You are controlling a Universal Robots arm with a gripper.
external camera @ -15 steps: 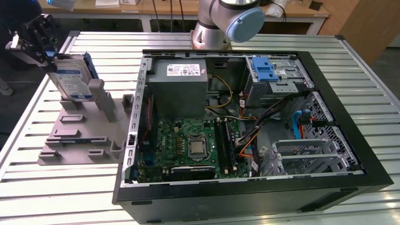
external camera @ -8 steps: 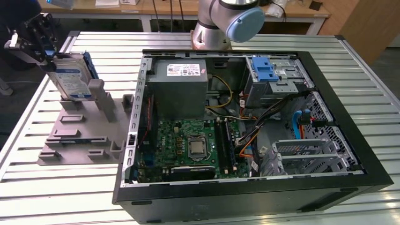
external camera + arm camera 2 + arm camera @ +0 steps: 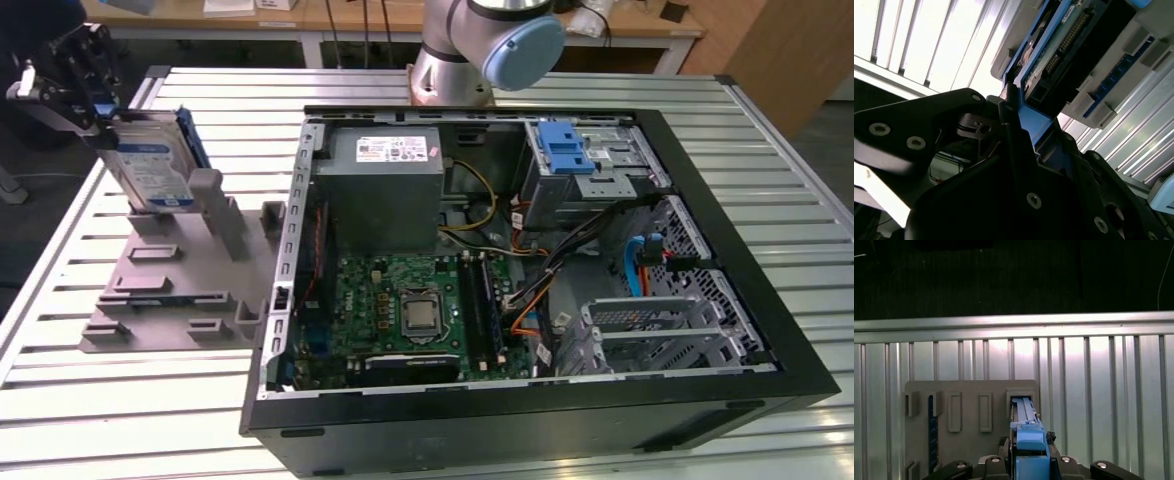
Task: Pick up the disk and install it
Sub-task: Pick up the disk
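Pinching the disk (image 3: 151, 165) from above, the gripper (image 3: 100, 115) sits in the upper left of the exterior view, clamped narrow on the blue carrier (image 3: 1029, 452). The disk's standing on edge at 1 slot of the grey fixture (image 3: 174, 295), I'd guess so its thin sides are easy to grab. Can't tell if it's clear of the slot. The open PC case (image 3: 534, 425) is just right of the fixture, its drive bay (image 3: 587, 165) near the top.
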